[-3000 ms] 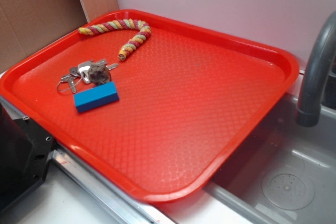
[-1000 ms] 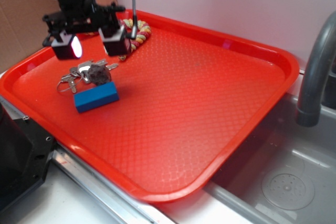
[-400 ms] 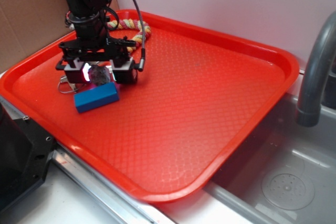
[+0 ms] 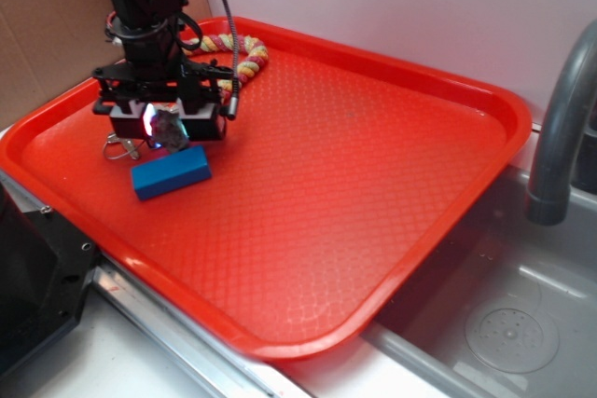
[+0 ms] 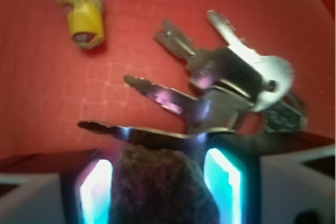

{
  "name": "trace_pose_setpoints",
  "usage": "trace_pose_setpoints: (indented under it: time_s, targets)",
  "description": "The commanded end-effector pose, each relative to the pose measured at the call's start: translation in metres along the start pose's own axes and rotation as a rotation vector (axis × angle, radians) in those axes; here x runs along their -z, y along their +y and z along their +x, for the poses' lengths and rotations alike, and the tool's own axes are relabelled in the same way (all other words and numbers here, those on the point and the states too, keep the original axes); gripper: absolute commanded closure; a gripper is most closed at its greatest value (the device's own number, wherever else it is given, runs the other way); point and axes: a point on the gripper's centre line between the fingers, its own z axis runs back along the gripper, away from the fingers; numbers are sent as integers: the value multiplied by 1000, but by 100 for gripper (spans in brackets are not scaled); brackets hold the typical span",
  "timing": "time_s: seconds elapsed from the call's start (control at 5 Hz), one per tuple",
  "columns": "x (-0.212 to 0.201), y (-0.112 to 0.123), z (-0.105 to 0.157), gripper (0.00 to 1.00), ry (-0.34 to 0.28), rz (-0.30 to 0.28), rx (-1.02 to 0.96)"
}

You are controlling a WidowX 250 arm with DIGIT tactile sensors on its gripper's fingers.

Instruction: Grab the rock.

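1. The rock (image 4: 168, 129) sits at the left side of the red tray (image 4: 392, 193), lodged between the two pads of the claw (image 4: 164, 125). In the wrist view it fills the gap between the glowing pads (image 5: 222, 179), and both appear to press its sides.
2. The claw looks closed on the rock, narrowed to the stone's width. It comes straight down from above, probably because the lumpy stone gives its best grip across its flanks.
3. Whether the rock rests on the tray or is raised off it, I cannot tell.
4. The keys (image 5: 231, 85) lie just beyond the rock, fanned out on their ring. One blade runs right along the stone's far edge, close to the pad tips, so it could snag or be dragged when the claw rises.
5. The blue block (image 4: 171, 172) lies just in front of the claw, near but apart from it.
6. The braided rope (image 4: 244, 55) curves along the tray's far edge, its yellow tip pointing inward, well clear of the grasp.
7. A grey faucet (image 4: 560, 128) stands over the sink at the right, far from the work.
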Motion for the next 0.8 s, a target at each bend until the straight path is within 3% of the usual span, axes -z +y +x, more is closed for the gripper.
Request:
trace_pose_setpoints:
  time_s: [0.0,0.2,0.4,0.6]
  targets:
    - [-108,-27,10,100,15,-110,66]
    - [-164,-37,-2,100,85,-202,174]
    - [-188,-20,-11,100,85,-284,195]
    - [-182,-17,-10,100,125,-296,211]
